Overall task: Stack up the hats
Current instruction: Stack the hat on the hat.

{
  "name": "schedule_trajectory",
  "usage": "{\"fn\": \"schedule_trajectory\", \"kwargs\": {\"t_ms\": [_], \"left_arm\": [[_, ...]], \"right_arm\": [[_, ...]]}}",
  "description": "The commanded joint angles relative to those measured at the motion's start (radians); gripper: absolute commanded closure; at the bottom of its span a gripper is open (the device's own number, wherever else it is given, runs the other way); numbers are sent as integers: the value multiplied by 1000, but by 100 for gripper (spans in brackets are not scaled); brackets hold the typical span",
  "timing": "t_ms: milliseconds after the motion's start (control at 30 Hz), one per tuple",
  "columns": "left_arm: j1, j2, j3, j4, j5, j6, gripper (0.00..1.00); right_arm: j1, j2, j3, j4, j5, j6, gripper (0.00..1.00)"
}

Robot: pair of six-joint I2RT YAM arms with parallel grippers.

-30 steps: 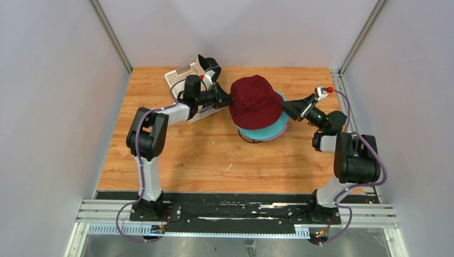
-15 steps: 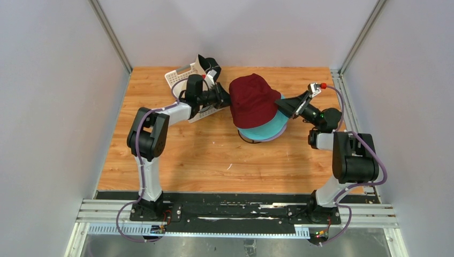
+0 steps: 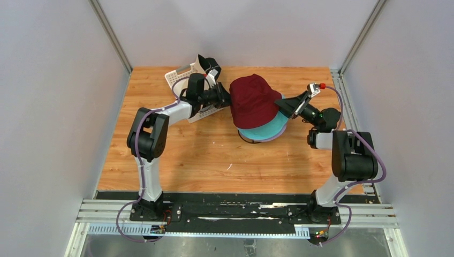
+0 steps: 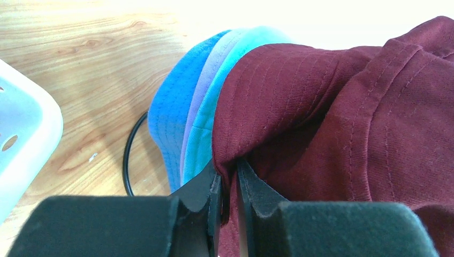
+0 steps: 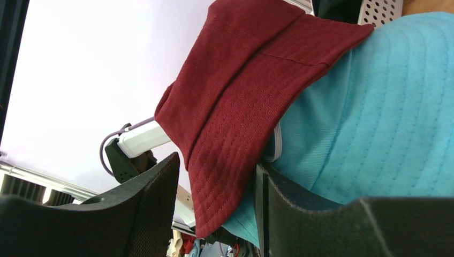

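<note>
1. A robotics lab test cell
2. Plain grey panel walls [image 3: 48,107] on aluminium frame posts [image 3: 111,36] close it in at 9, 12 and 3 o'clock
3. A left arm [image 3: 147,134] and a right arm [image 3: 350,158] are bolted to a slotted aluminium rail [image 3: 107,210] at 6 o'clock
4. A wood-grain tabletop [image 3: 214,160] is the work surface

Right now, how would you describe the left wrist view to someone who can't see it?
The left gripper pinches the brim of a dark red hat, which lies over a teal hat, a lavender hat and a blue hat. To the left are the table and a corner of the basket.
</note>
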Motion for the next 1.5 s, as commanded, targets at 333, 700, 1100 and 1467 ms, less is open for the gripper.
{"fn": "schedule_trajectory", "kwargs": {"t_ms": [333,700,1100,1467], "left_arm": [[-36,-41,44,-71,-10,59,83],[-35,-65,48,-124,-24,96,83],[-55,-185,9,-135,-53,108,83],[-114,-181,34,-165,-70,115,83]], "right_arm": [[42,22,68,50,6,4,77],[23,-56,32,-51,6,-70,100],[33,-483,245,-1518,248,-1011,99],[34,-474,259,-1705,391,-1129,99]]}}
